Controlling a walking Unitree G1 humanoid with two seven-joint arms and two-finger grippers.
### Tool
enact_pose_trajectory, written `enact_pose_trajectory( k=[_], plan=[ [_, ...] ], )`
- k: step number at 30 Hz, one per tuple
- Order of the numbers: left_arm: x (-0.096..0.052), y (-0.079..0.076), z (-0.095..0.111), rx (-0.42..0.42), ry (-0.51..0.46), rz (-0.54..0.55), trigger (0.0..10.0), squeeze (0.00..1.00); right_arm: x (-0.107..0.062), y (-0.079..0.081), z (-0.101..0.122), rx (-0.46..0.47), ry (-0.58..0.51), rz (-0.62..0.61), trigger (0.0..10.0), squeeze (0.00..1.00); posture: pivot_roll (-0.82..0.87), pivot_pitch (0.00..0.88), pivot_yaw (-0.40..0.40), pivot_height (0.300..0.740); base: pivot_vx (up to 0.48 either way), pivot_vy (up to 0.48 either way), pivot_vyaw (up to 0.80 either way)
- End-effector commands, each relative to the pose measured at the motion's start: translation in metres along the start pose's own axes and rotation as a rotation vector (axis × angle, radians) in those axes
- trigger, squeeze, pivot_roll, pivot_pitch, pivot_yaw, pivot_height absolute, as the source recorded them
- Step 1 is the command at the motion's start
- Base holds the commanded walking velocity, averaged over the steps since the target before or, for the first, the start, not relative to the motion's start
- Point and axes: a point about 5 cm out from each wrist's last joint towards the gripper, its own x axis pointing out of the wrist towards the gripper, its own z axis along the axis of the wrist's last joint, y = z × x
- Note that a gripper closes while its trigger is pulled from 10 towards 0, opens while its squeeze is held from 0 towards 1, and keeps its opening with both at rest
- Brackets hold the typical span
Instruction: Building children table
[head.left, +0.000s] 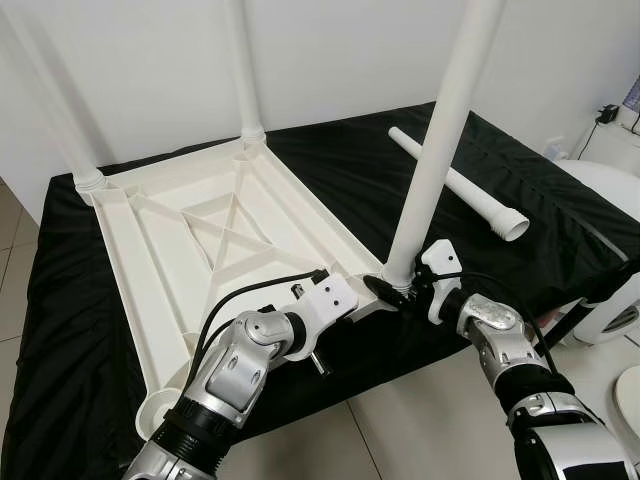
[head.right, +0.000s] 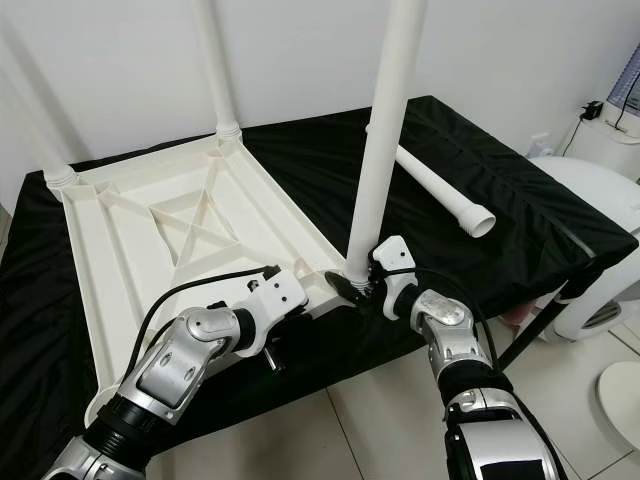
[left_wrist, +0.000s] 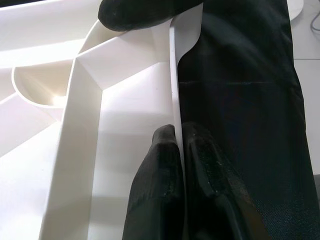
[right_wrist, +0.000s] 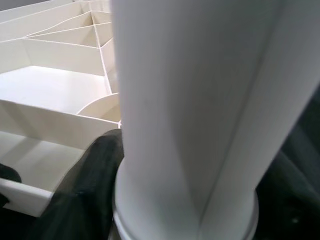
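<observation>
Nearest, on the left: clamped the thin near rim of the upturned tabletop (head.left: 200, 240) with the left gripper (left_wrist: 178, 131), both black fingers (left_wrist: 155, 170) pressed flat on the two sides of the rim, so closed on it and holding the plate steady.

Just to the right, at the near right corner: held the upright leg (head.left: 440, 150) low at its base with the right gripper (head.right: 355, 285), jaws closed around the collar where the leg met the corner socket. Could not tell from the pictures whether the thread was fully in.

At the near left corner: left the empty socket (head.left: 160, 410) without a leg, at the edge of the black cloth (head.left: 330, 160).

Farther right on the cloth: left the loose leg (head.left: 460, 185) lying flat, well apart from the tabletop, probably for that empty socket.

Farthest: found two far legs (head.left: 245, 60) standing already in the far corners.

Judged the step as seating and turning the third leg. To do it well: keep the leg vertical over the socket, turn in short strokes and regrip low, press lightly down, and keep the rim clamped against the twist. Otherwise a risk of crossed thread or of the plate sliding on the cloth.
</observation>
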Motion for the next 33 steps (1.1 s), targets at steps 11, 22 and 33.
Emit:
enact_pose_trajectory(
  k=[11,22,33],
  plan=[
    [0.001,0.000,0.004,0.023,-0.009,0.037,10.0,0.00,-0.001,0.005,-0.005,0.017,0.004,0.045,0.0,0.00,-0.12,0.030,0.069,0.740,0.000,0.000,0.00],
    [0.003,-0.003,0.004,0.021,-0.013,0.035,10.0,0.00,-0.001,0.017,-0.020,0.111,-0.030,-0.099,10.0,0.00,-0.12,0.021,0.050,0.740,0.000,0.000,0.00],
    [0.003,-0.003,0.005,0.019,-0.015,0.038,10.0,0.00,0.007,0.022,-0.018,0.099,-0.035,-0.312,10.0,0.00,-0.12,0.030,0.047,0.740,0.000,0.000,0.00]
  ],
)
